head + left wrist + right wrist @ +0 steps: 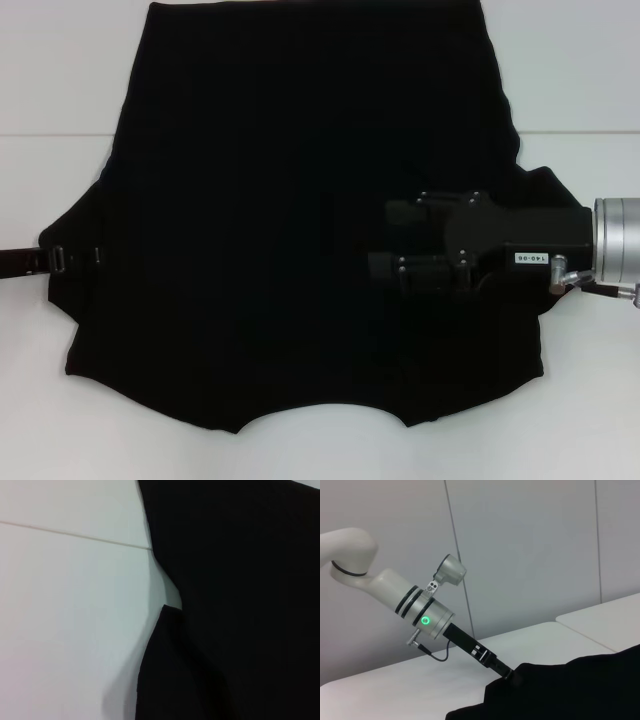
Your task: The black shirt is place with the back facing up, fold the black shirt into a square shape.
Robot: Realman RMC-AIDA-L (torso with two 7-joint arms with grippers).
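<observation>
White table under spread black shirt

Your right gripper is matte black w/ small silver screws, a white "140-08" label, then a silver wrist collar. Your left gripper is a slim black bar w/ silver fittings; arm behind is white w/ black rings, green LED, thin black cable.

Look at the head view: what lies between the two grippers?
Only the black shirt, spread flat on the white table. The left gripper meets its left sleeve edge; the right gripper hangs over its right half.
</observation>
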